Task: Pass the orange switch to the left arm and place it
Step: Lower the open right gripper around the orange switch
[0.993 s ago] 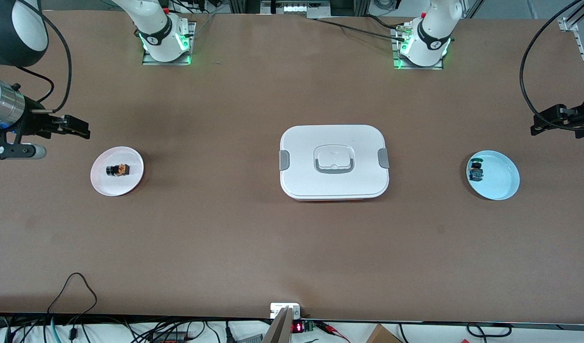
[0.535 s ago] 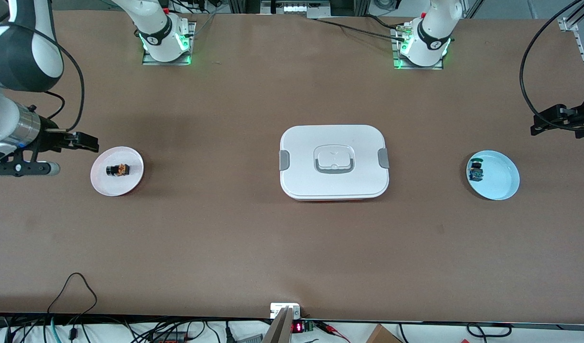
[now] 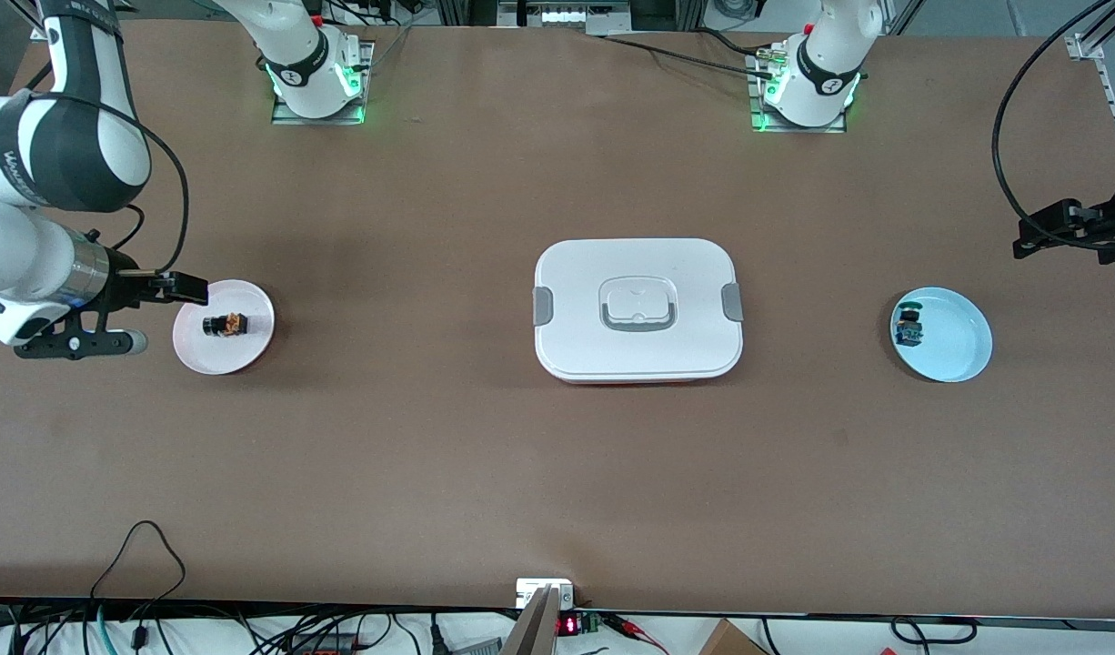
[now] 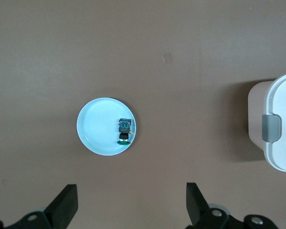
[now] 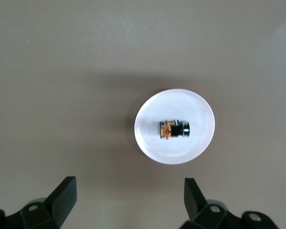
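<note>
orange switch (image 3: 224,324): stubby black cylinder, lying on round white plate (image 3: 248,350)
right gripper (image 3: 186,289): jaws spread, empty, over plate edge
left gripper (image 3: 1049,231): spread, empty, waiting
box (image 3: 637,309): smooth white rounded plastic, mid-table

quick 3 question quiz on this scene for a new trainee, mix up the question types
1. True or false: the orange switch lies on the pale pink plate.
2. Which gripper is above that plate's edge? A) left gripper B) right gripper C) neither
3. Fill in: between the two plates stands the white ____.

Key
1. True.
2. B; its fingers are open and hold nothing. The left gripper, also open, waits up near the light blue plate, which holds the blue and green switch.
3. box, with its lid on.
</note>
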You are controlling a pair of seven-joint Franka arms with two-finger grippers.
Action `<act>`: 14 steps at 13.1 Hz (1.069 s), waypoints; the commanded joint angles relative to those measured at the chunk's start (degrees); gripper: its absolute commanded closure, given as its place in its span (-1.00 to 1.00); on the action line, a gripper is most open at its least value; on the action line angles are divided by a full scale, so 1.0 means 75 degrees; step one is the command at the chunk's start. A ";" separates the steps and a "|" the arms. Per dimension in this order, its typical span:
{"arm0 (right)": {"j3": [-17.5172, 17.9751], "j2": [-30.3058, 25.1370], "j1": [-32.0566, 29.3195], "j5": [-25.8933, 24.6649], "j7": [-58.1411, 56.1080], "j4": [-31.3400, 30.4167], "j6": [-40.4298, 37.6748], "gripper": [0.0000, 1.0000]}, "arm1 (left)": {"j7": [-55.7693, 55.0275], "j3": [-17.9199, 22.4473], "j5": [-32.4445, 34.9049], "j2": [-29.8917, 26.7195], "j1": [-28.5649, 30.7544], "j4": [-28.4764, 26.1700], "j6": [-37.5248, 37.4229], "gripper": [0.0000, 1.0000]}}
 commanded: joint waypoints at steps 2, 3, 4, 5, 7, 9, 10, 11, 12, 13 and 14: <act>0.0007 0.0042 -0.0203 0.0087 -0.1232 -0.0760 0.0991 -1.00 | 0.0113 -0.0002 0.0189 0.0125 -0.0046 0.0231 -0.0048 -1.00; 0.0007 0.0007 -0.0239 0.0076 -0.1268 -0.0995 0.1260 -1.00 | 0.0113 -0.0002 0.0189 0.0125 -0.0046 0.0231 -0.0048 -1.00; 0.0007 -0.0005 -0.0321 0.0088 -0.1222 -0.1218 0.1484 -1.00 | 0.0113 -0.0002 0.0189 0.0125 -0.0046 0.0231 -0.0048 -1.00; -0.0004 0.0006 -0.0345 0.0053 -0.1221 -0.1440 0.1671 -1.00 | 0.0113 -0.0002 0.0189 0.0125 -0.0046 0.0231 -0.0048 -1.00; -0.0005 0.0006 -0.0601 0.0041 -0.1245 -0.2072 0.2197 -1.00 | 0.0113 -0.0002 0.0189 0.0125 -0.0046 0.0231 -0.0048 -1.00; -0.0005 0.0018 -0.0860 0.0041 -0.1222 -0.2717 0.2982 -1.00 | 0.0113 -0.0002 0.0189 0.0125 -0.0046 0.0231 -0.0048 -1.00; -0.0016 0.0041 -0.0872 0.0064 -0.1210 -0.2952 0.3322 -1.00 | 0.0113 -0.0002 0.0189 0.0125 -0.0046 0.0231 -0.0048 -1.00; -0.0028 0.0041 -0.0965 0.0076 -0.1198 -0.3175 0.3558 -1.00 | 0.0113 -0.0002 0.0189 0.0125 -0.0046 0.0231 -0.0048 -1.00; -0.0028 0.0030 -0.1070 0.0076 -0.1198 -0.3316 0.3688 -1.00 | 0.0113 -0.0002 0.0189 0.0125 -0.0046 0.0231 -0.0048 -1.00; -0.0028 0.0053 -0.1060 0.0076 -0.1186 -0.3341 0.3689 -1.00 | 0.0113 -0.0002 0.0189 0.0125 -0.0046 0.0231 -0.0048 -1.00; -0.0028 0.0076 -0.1048 0.0076 -0.1070 -0.3376 0.3724 -1.00 | 0.0113 -0.0002 0.0189 0.0125 -0.0046 0.0231 -0.0048 -1.00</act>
